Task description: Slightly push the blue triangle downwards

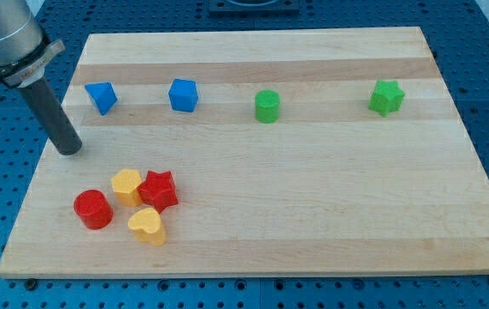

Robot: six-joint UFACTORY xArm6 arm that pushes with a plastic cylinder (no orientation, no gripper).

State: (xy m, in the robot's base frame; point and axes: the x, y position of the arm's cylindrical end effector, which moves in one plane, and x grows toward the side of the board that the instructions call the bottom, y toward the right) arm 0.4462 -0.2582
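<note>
- The blue triangle (pixel 100 97) sits near the view's top left of the wooden surface (pixel 313 197), with a blue cube (pixel 184 94) to its right, apart from it.
- My tip (pixel 70 149) rests on the surface below and a little to the view's left of the blue triangle, not touching it.
- The tool here is a plain dark rod with no jaws, so there is nothing to be apart, together or clamped; it holds nothing.
- To push the triangle downwards, I judge the tip must first get above it, toward the view's top edge, so it should circle round the triangle's left side without brushing it.
- Once above, line the tip up with the middle of the block's upper face; an off-centre contact would likely spin it or send it sideways.
- The push should be short and slow, since only a slight shift is asked.
- Lower down lie a red cylinder (pixel 93 209), a red star (pixel 159 190) and 2 yellow blocks (pixel 127 185), well below the triangle; a brief push should not reach them.
- 2 green blocks (pixel 267 106) at the view's right are well clear.
</note>
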